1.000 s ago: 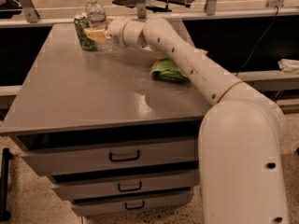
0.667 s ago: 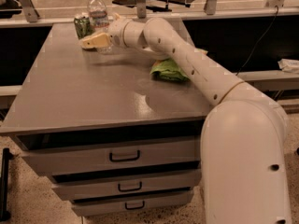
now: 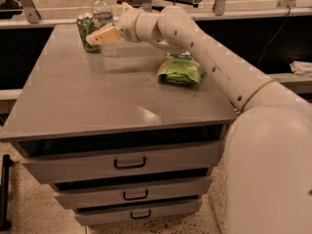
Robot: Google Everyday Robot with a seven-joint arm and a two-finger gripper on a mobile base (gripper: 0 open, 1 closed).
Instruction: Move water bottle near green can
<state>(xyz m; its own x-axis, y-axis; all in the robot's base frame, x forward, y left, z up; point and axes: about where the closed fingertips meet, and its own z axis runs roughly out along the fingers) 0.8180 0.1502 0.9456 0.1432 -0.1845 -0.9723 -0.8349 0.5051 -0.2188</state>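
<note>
The water bottle (image 3: 101,9) is clear ribbed plastic with a white cap. It stands upright at the far left of the grey table (image 3: 97,96). The green can (image 3: 86,29) stands right beside it on its left, touching or almost touching. My gripper (image 3: 109,23) is at the bottle and open. One pale finger (image 3: 103,35) crosses in front of the bottle's lower half, and the other finger (image 3: 126,7) points up behind it on the right. The bottle's label is visible above the front finger.
A flat green snack bag (image 3: 181,69) lies on the table right of centre, under my arm (image 3: 195,38). The table has three drawers (image 3: 129,163) at the front. A railing (image 3: 48,18) runs behind the table's far edge.
My gripper's fingers have spread and lifted off the bottle. The front finger has swung up and slightly right. The bottle and can stay standing together.
</note>
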